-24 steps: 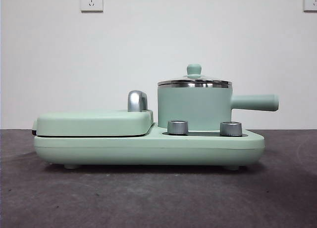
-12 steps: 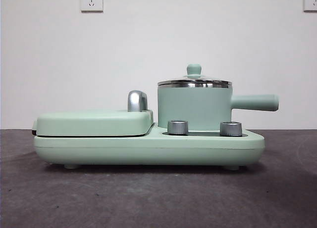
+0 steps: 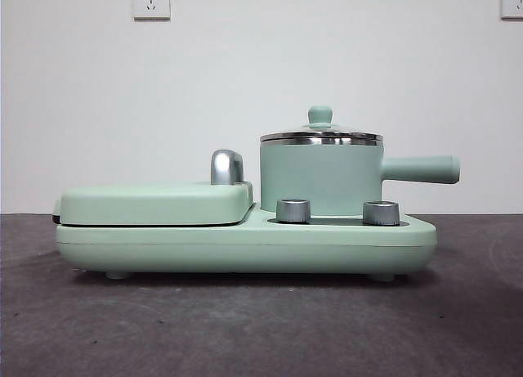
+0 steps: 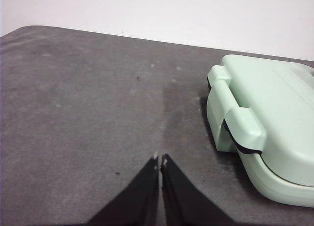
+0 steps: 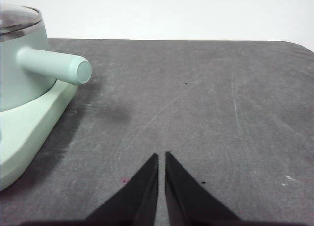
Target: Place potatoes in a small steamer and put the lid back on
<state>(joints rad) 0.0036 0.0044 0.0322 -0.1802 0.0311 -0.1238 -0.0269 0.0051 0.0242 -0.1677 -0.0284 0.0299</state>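
Here's your layout: the small mint-green cylindrical steamer pot (image 3: 320,179) with the shiny steel rim sits on the right half of the long mint-green cooker base (image 3: 245,244), and its straight side handle (image 3: 420,169) sticks out to the right, past the end of the base. The round glass lid (image 3: 320,134) with the steel rim and the little mint-green knob is on the pot, sitting flat. Two silver dials (image 3: 293,210) stand on the base in front of the pot. On the left half you've got the flat mint-green grill cover (image 3: 155,204), closed, with its chrome handle (image 3: 226,167) poking up just beside the pot.

No potato shows in any of your views, so you can't tell where it is.

Your left gripper (image 4: 160,160) hangs over bare dark grey table (image 4: 88,113) near the hinge end of the grill cover, jaws pinched together on nothing. Your right gripper (image 5: 161,156) is over the table off the pot handle's end, well apart from it, jaws also clenched with only a thin slit between and nothing in them.
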